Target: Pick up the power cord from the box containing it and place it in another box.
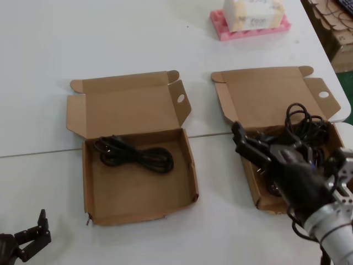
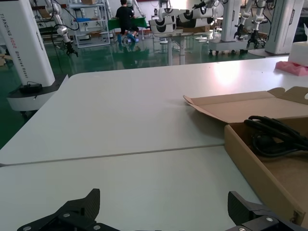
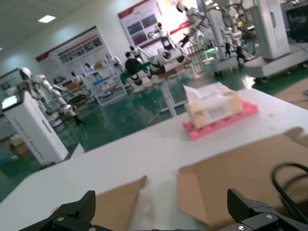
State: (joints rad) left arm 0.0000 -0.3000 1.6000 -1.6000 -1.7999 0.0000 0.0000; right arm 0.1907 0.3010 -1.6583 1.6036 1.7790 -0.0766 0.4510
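The power cord (image 1: 135, 154), a slim black looped hank, lies in the back of the left box (image 1: 138, 212), whose front wall is bowed and ragged. It also shows in the left wrist view (image 2: 274, 137). The right box (image 1: 265, 94) holds a mass of black cables (image 1: 303, 124); one cable loop shows in the right wrist view (image 3: 288, 185). My right gripper (image 1: 246, 144) hovers open and empty over the right box's left part and hides its front wall. My left gripper (image 1: 33, 236) is parked open at the table's near left edge.
A pink foam tray (image 1: 223, 30) with a white box (image 1: 251, 14) stands at the back. Stacked cardboard (image 1: 336, 25) lies past the table's right edge. Both box lids (image 1: 124, 102) stand open behind their boxes. A seam (image 1: 38, 152) crosses the table.
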